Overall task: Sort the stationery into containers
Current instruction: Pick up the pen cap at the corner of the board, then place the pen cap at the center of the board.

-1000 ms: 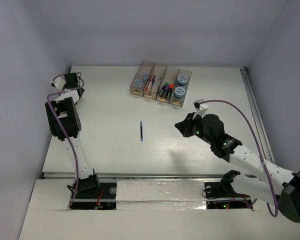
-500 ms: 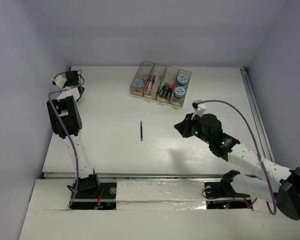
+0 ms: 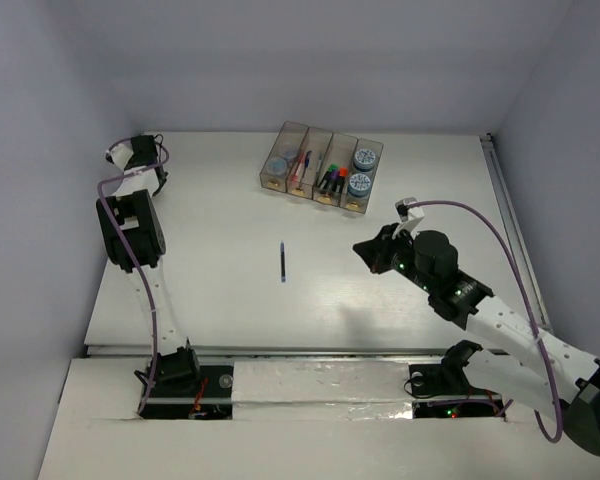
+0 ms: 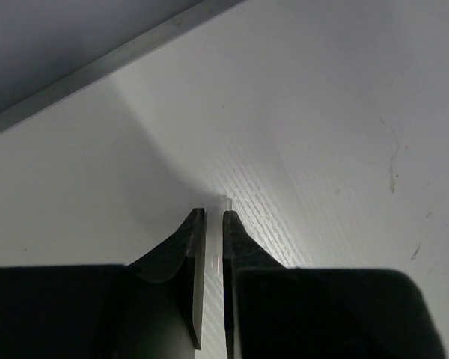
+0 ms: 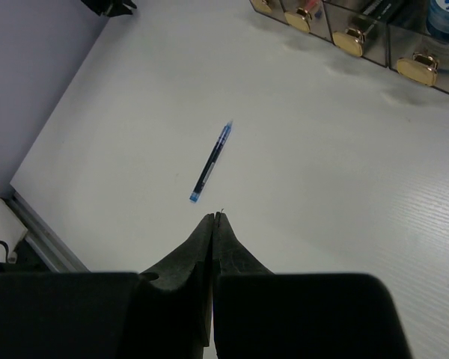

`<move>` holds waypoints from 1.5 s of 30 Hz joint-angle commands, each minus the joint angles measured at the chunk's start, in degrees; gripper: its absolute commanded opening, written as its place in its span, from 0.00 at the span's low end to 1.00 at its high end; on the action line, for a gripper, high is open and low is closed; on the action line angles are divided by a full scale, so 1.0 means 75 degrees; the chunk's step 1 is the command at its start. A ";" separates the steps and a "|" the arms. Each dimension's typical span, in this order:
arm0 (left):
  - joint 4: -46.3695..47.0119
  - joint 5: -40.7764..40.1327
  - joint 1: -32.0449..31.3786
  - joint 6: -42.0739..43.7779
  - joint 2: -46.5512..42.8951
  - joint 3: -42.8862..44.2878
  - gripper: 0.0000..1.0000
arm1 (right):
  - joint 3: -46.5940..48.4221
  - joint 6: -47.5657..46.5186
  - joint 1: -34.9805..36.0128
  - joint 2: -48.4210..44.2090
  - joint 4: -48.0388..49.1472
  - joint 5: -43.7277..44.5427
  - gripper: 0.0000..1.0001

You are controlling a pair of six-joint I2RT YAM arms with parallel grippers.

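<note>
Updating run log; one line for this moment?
thin blue pen loose, unsorted | smoky-brown translucent four-bin row stocked | right gripper shut, empty | left gripper narrow gap, far-left

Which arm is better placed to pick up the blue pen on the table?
Right. The right tool points at the blue pen just ahead; the left tool is near the table far-left corner, away from it.

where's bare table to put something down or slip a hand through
Widest bare stretch lies between the blue pen and the left gripper. Also bare: pen to right gripper, and pen to bins. Crowded only inside the bins, far centre.
</note>
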 commanded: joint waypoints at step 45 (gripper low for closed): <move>0.1042 0.1339 -0.7627 0.1845 -0.1907 -0.3184 0.02 | 0.0148 0.0372 0.0023 -0.1022 -0.1885 0.2994 0.04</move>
